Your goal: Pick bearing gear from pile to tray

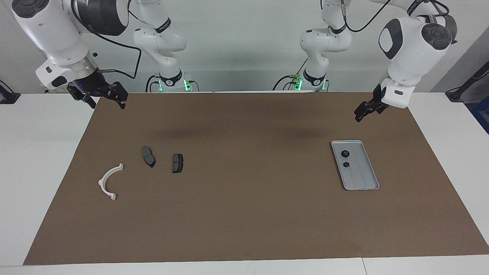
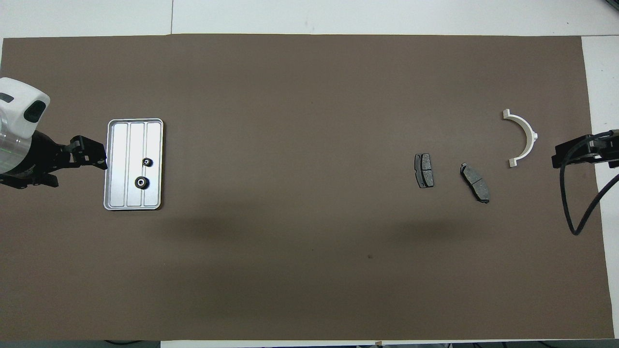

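The silver tray [image 1: 365,178] [image 2: 120,164] lies toward the left arm's end of the table. Two small black bearing gears [image 1: 345,154] [image 2: 140,182] rest in it, the second gear [image 1: 346,164] [image 2: 148,162] close beside the first. The pile sits toward the right arm's end: a white semicircular bracket [image 1: 108,181] [image 2: 526,137] and two dark brake-pad plates [image 1: 148,156] [image 2: 423,170]. My left gripper [image 1: 358,116] [image 2: 102,158] hangs open and empty in the air by the tray's outer edge. My right gripper [image 1: 108,101] [image 2: 557,155] waits open over the mat's edge.
A brown mat [image 1: 244,214] [image 2: 300,270] covers most of the white table [image 1: 38,152]. The second brake-pad plate [image 1: 177,163] [image 2: 475,182] lies a short way from the first. A black cable [image 2: 578,208] loops from the right arm's wrist.
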You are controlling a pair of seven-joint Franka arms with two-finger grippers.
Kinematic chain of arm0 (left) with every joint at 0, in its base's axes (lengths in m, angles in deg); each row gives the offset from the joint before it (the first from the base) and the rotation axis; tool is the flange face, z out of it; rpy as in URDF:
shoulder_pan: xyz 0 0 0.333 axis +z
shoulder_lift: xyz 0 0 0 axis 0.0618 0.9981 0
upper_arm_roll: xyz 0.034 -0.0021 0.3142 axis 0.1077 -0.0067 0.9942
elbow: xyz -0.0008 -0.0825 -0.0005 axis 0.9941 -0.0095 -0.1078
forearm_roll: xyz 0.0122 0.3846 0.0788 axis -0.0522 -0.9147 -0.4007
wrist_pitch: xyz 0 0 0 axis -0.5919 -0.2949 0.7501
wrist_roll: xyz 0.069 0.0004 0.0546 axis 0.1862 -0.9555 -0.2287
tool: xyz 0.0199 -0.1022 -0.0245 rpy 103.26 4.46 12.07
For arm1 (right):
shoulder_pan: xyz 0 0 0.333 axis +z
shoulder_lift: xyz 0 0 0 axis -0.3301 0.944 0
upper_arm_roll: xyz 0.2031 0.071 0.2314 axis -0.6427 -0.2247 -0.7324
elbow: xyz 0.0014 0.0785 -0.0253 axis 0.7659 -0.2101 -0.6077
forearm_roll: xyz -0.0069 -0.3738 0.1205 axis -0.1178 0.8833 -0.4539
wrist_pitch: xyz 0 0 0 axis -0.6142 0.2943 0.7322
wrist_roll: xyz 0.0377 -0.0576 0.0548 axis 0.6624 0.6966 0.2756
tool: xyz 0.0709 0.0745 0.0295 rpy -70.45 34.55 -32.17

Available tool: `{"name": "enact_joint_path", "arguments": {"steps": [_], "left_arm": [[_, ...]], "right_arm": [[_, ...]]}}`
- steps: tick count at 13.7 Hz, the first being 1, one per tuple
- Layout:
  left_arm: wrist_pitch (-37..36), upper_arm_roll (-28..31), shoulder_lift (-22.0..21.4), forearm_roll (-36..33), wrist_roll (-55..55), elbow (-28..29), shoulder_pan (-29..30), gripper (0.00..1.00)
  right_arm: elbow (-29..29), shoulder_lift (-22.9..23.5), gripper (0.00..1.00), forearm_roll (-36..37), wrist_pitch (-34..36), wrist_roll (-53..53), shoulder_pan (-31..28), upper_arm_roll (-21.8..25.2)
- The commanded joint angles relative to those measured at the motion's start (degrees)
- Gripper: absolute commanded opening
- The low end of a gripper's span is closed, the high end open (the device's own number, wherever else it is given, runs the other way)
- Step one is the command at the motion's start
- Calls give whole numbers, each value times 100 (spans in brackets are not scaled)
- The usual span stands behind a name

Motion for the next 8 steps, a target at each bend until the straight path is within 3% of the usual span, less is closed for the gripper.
{"name": "enact_joint_path", "arguments": {"steps": [1, 8], "left_arm": [[116, 66, 85, 119, 62, -115, -73, 100], [46, 75, 120, 374, 79, -308, -64, 100]], "right_arm": [[-156, -109, 100, 82, -139, -110, -116, -79], [-157, -100, 100, 82, -148, -119, -116, -88]]}}
